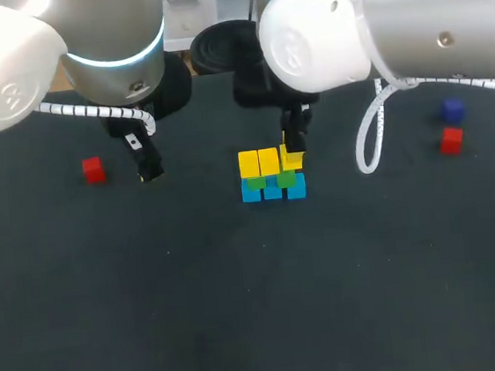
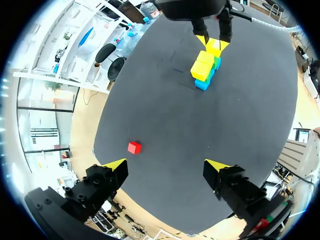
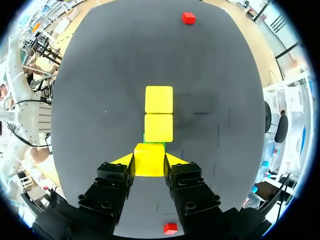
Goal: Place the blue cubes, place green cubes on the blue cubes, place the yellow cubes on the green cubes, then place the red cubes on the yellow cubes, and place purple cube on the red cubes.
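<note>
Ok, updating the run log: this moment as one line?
right gripper: shut on yellow cube, at stack end | left gripper: open, empty | red cubes, purple cube: loose

The dark table carries a row of three blue cubes near its middle. A red cube lies at the left. A second red cube sits at the right, near the purple cube.

In your right wrist camera the green layer shows only as a sliver just ahead of the yellow cube, and the blue cubes are fully covered (overhead they show). Overhead, at 3 o'clock from them, a small cube is too blurred to call blue or purple.
</note>
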`<state>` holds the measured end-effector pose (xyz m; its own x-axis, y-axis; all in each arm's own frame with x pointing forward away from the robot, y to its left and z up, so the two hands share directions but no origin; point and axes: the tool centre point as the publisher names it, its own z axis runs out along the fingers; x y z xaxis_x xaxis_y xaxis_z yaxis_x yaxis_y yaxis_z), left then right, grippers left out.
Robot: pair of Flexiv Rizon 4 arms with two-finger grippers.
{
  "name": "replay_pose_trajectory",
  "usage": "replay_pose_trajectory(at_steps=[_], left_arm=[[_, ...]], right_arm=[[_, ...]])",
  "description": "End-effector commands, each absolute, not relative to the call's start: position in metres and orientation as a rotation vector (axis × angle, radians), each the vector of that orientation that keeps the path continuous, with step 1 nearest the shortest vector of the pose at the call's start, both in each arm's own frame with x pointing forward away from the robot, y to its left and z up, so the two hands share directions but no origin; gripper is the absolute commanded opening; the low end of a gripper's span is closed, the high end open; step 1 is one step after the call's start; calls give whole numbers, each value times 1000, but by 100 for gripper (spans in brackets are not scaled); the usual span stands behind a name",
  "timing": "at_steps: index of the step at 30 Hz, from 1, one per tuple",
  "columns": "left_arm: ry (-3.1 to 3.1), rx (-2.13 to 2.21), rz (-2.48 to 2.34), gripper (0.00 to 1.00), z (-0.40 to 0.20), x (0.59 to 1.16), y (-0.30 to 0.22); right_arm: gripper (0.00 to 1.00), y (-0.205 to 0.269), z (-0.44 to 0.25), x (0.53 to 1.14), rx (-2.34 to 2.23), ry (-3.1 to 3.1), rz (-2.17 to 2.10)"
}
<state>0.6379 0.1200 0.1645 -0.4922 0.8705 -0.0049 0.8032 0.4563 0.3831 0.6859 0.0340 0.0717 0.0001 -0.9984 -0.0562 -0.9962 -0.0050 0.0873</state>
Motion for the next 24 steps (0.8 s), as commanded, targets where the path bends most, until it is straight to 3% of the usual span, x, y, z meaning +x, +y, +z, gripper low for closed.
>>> replay_pose_trajectory(at_steps=[1, 24], left_arm=[[2504, 1462, 494, 100, 165, 638, 120], [2504, 1462, 494, 100, 165, 638, 120]], right_arm=[[0, 35, 68, 689, 2199, -2197, -165], [0, 35, 63, 693, 2195, -2199, -173]])
